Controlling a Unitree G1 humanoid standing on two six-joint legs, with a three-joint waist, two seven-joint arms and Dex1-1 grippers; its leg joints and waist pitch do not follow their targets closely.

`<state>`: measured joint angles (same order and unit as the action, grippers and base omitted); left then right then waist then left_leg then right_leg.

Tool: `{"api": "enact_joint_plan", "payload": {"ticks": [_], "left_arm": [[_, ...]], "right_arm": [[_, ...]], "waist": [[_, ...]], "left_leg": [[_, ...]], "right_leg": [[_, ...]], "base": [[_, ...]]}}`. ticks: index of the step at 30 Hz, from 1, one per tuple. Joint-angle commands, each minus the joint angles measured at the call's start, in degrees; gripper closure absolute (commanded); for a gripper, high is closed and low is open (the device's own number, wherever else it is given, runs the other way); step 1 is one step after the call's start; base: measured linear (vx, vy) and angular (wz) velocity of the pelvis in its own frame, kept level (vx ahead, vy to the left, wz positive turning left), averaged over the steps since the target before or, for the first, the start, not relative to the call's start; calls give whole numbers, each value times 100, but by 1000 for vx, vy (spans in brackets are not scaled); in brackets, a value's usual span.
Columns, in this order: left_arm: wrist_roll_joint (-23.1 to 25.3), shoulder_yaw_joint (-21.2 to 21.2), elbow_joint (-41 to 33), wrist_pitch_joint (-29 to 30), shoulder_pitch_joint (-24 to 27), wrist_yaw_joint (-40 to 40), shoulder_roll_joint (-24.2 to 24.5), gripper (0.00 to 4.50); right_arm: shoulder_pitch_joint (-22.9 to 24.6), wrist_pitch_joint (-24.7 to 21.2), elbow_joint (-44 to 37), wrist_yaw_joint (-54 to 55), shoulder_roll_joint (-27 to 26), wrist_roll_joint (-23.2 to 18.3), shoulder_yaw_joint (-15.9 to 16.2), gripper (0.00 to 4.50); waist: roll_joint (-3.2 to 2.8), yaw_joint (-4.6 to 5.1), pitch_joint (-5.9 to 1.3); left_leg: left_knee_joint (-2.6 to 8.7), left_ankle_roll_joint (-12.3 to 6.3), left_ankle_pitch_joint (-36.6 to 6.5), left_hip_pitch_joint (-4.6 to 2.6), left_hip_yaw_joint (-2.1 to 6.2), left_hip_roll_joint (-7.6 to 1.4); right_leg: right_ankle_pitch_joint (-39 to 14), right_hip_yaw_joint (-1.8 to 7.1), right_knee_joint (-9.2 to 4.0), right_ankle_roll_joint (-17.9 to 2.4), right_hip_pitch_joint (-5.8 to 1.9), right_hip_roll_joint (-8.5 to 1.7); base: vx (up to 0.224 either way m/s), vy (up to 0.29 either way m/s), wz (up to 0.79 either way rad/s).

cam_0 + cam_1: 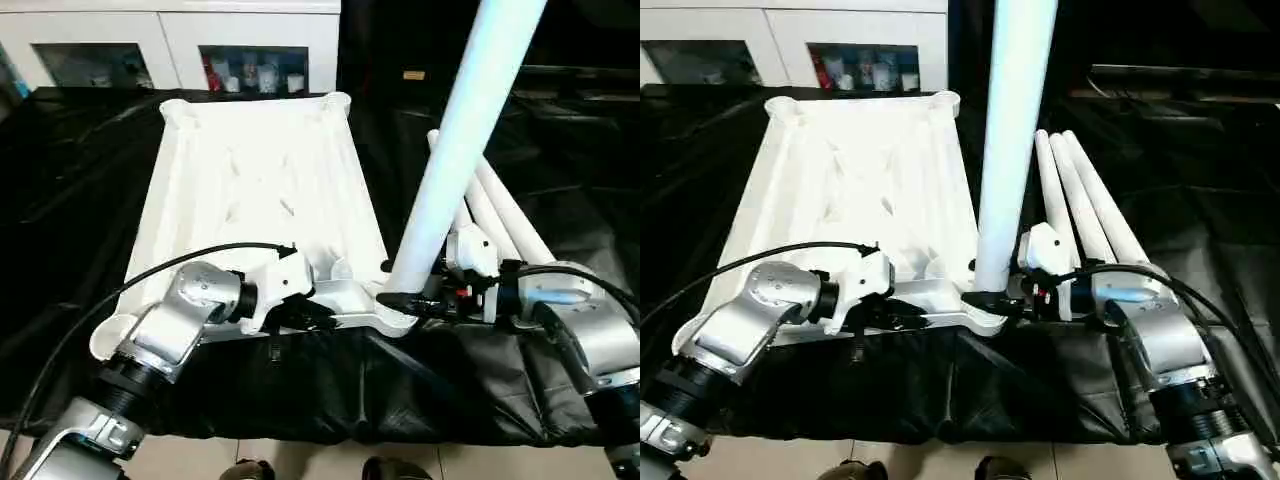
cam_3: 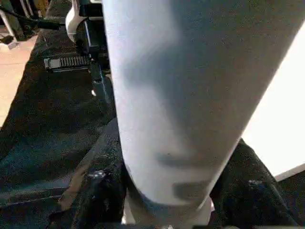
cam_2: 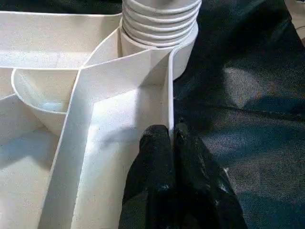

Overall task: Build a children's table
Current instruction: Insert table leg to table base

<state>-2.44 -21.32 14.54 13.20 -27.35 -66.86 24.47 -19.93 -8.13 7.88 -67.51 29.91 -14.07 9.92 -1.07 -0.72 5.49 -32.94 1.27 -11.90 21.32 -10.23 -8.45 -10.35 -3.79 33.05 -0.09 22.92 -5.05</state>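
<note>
Head view: the tabletop (image 1: 262,190) is lying ribs-up on the black-covered worktop; the right gripper (image 1: 1012,295) is clamping a leg (image 1: 1010,150) upright in its near right corner socket (image 3: 159,47), spare legs (image 1: 1085,200) beside. Left wrist view: the left gripper (image 3: 167,143), fingers together, is pinching the rim. Next, I judge, screwing the leg home

a black cloth (image 1: 80,190) covers the work surface, creased and hanging over the near edge. behind it stands a white cabinet (image 1: 170,40) with glass doors, small items (image 1: 255,75) on its shelf. below the near edge lies pale floor (image 1: 300,462) with two dark rounded shapes (image 1: 385,468)
</note>
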Motion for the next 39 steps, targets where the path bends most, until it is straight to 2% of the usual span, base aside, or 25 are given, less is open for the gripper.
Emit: {"api": "enact_joint_plan", "payload": {"ticks": [1,3,7,9,13,15,17,18,19,20,21,22,24,27,28,29,30,31,32,33,34,35,36,37,39], "left_arm": [[22,56,-47,-70,-158,41,8,450],[12,69,-6,-85,-177,22,22,450],[7,90,66,-100,-212,50,14,450],[0,111,96,-97,-224,95,-6,450],[-42,167,85,-44,-204,163,-43,450],[-59,172,55,-25,-174,160,-43,450],[-61,168,57,-39,-154,147,-30,450],[-61,165,60,-40,-152,141,-27,450],[-60,162,67,-43,-154,134,-25,450],[-58,162,72,-44,-156,133,-25,450],[-52,158,97,-54,-168,130,-30,450],[-51,159,112,-55,-175,130,-38,450],[-69,210,130,4,-176,222,-85,450],[-106,362,125,256,-186,607,-283,450],[-89,466,132,444,-204,959,-453,450],[-79,507,137,522,-214,1107,-526,450],[-76,520,138,545,-217,1152,-548,450],[-22,578,131,675,-230,1447,-682,450],[9,602,108,747,-229,1606,-765,450],[114,680,32,994,-231,2140,-1062,450],[175,727,-9,1145,-237,2470,-1262,450],[183,732,-16,1163,-237,2521,-1299,450],[221,758,-48,1246,-238,2762,-1476,450],[308,758,-104,1350,-229,3173,-1803,450],[407,635,-146,1301,-196,3402,-2047,450]], "right_arm": [[485,-220,307,-367,-131,216,813,262],[475,-163,356,-383,-132,238,795,262],[448,-117,460,-350,-153,229,711,262],[449,-128,546,-250,-191,191,596,262],[513,-164,721,-36,-283,79,355,262],[599,-158,728,23,-301,49,302,262],[677,-113,723,39,-306,63,293,262],[693,-91,734,41,-308,78,293,262],[703,-70,751,43,-314,87,292,262],[703,-67,756,49,-317,90,290,262],[698,-50,792,95,-339,105,279,262],[683,-54,828,167,-382,110,251,262],[609,-85,957,420,-494,183,188,262],[345,12,1491,1368,-787,549,50,262],[185,29,1824,1902,-962,708,-17,262],[122,28,1957,2101,-1030,759,-43,262],[103,28,1998,2161,-1051,774,-51,262],[-24,58,2241,2513,-1186,846,-103,262],[-114,46,2391,2723,-1273,859,-149,262],[-401,33,2852,3374,-1532,888,-299,262],[-567,14,3103,3751,-1678,885,-395,262],[-593,7,3139,3806,-1700,881,-410,262],[-714,-27,3309,4067,-1807,861,-482,262],[-891,-44,3531,4382,-1975,830,-562,262],[-1006,-39,3670,4466,-2128,773,-601,262]], "waist": [[-8,-36,-97],[-17,-46,-99],[-1,-64,-99],[2,-81,-93],[-35,-102,-88],[-64,-114,-94],[-52,-120,-98],[-109,-133,-110],[-93,-127,-128],[-94,-128,-128],[-124,-132,-143],[-107,-128,-142],[-115,-125,-153],[-110,-94,-133],[-76,-52,-135],[-88,-16,-108],[-92,0,-106],[-75,32,-106],[-82,45,-104],[-101,57,-124],[-100,132,-105],[-105,137,-114],[-85,136,-141],[-48,167,-136],[-84,169,-138]], "left_leg": [[544,-246,-1881,-40,211,-527],[546,-220,-1874,-57,214,-525],[556,-313,-1651,-44,198,-521],[559,-311,-1686,-52,200,-522],[579,-220,-1854,-67,221,-538],[588,-186,-1911,-70,228,-535],[586,-179,-1893,-70,225,-534],[585,-165,-1887,-76,231,-538],[585,-172,-1828,-60,223,-535],[587,-183,-1817,-57,221,-535],[582,-185,-1814,-59,219,-531],[581,-197,-1790,-54,214,-530],[578,-193,-1812,-54,213,-525],[587,-83,-1970,-37,241,-512],[589,2,-2065,-19,266,-492],[588,82,-2241,-32,297,-469],[579,118,-2351,-51,313,-467],[575,87,-2553,-88,333,-451],[571,82,-2581,-106,322,-456],[562,111,-2584,-112,332,-452],[584,189,-2720,-78,380,-452],[576,185,-2769,-104,373,-444],[565,176,-2796,-130,363,-441],[570,142,-2838,-123,355,-444],[568,102,-2928,-149,350,-438]], "right_leg": [[-2062,363,-469,-1473,-175,-469],[-2253,372,-489,-1407,-175,-480],[-2147,370,-488,-1417,-186,-464],[-2470,375,-520,-1357,-176,-481],[-2699,374,-551,-1304,-160,-478],[-2699,370,-546,-1292,-162,-475],[-2649,373,-547,-1291,-161,-473],[-2604,372,-536,-1314,-167,-479],[-2334,364,-516,-1378,-188,-460],[-2287,362,-513,-1394,-191,-461],[-2259,359,-506,-1414,-198,-460],[-2212,358,-507,-1436,-198,-458],[-2324,355,-517,-1422,-203,-465],[-2804,340,-536,-1314,-192,-483],[-3157,314,-541,-1187,-197,-484],[-3636,294,-584,-1007,-171,-492],[-3844,287,-599,-920,-153,-500],[-4248,284,-685,-663,-124,-496],[-4275,288,-694,-655,-99,-498],[-4197,278,-669,-697,-97,-501],[-4149,201,-666,-693,-126,-476],[-4148,196,-698,-649,-114,-473],[-4096,197,-708,-646,-102,-469],[-4002,185,-727,-672,-97,-459],[-3966,173,-752,-644,-85,-460]], "base": [[0,0,0],[0,0,0],[0,0,0],[0,0,0],[0,0,0],[0,0,0],[0,0,0],[0,0,0],[0,0,0],[0,0,0],[0,0,0],[0,0,0],[0,0,0],[0,0,0],[0,0,0],[-53,11,-15],[-51,18,-12],[-51,18,-12],[0,0,0],[0,0,0],[0,0,0],[-52,34,-13],[0,0,0],[0,0,0],[0,0,0]]}}
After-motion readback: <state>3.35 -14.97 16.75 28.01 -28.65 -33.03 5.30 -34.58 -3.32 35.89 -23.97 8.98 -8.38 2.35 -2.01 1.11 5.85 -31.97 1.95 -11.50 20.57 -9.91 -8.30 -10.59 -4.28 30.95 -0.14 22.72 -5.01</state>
